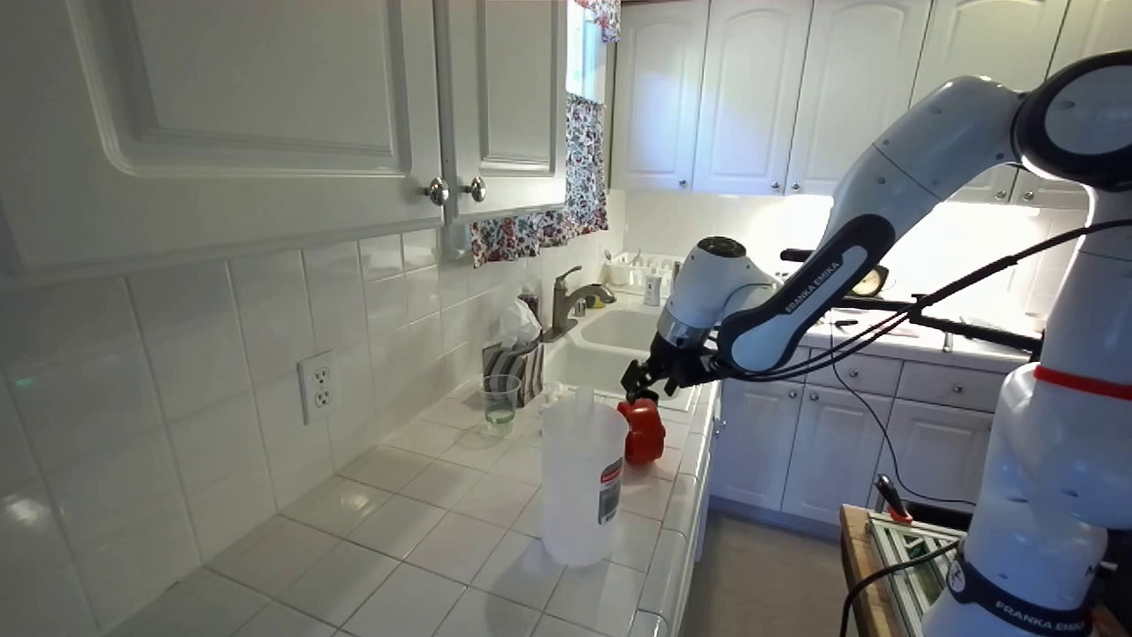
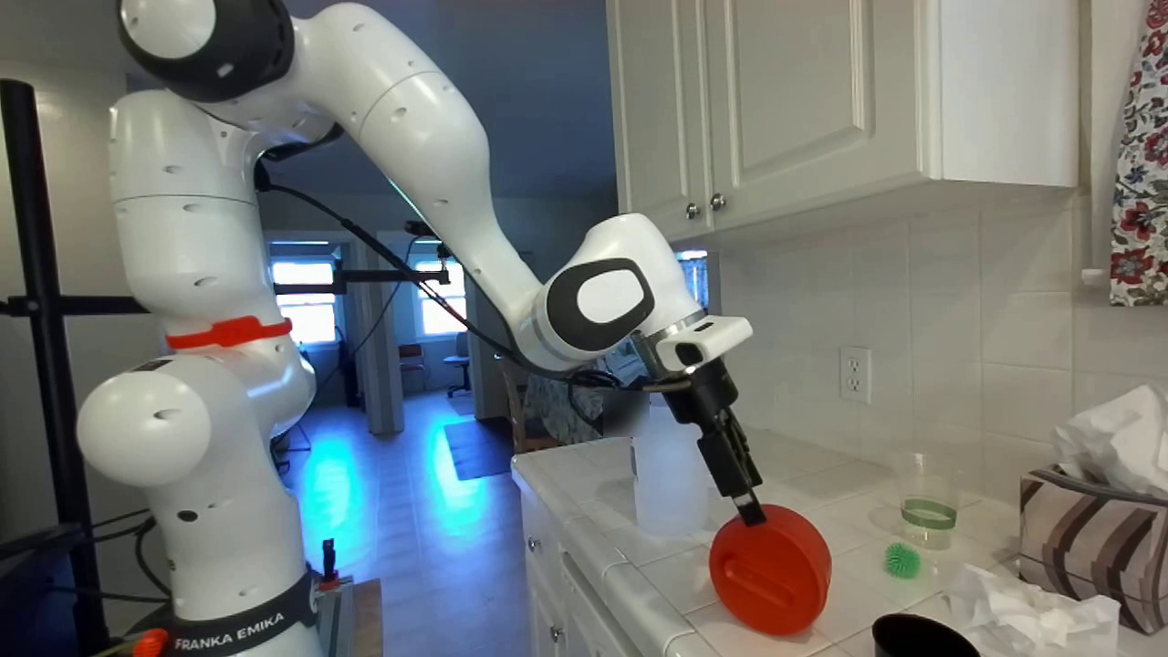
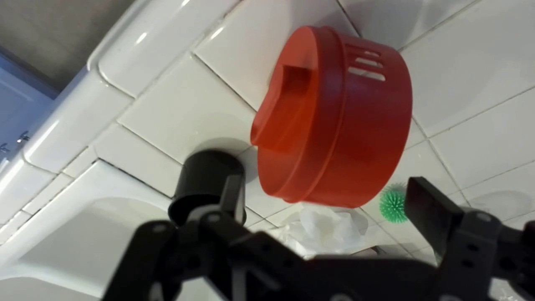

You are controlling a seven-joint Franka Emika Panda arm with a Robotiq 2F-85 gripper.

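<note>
Red slotted lid [image 3: 355,121] on its side on tiled counter [image 3: 179,108], just beyond your fingers [image 3: 432,213], framed between them in wrist view. You've got them wide apart, holding nothing; contact unclear.

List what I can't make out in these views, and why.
Lid: underside hidden by its own body in the wrist view.
Pitcher: print on its label too small to read in an exterior view.
Black cup: cut off by the bottom edge in an exterior view, partly behind the fingers in the wrist view.
Tissue box: cut off by the right edge in an exterior view.
</note>
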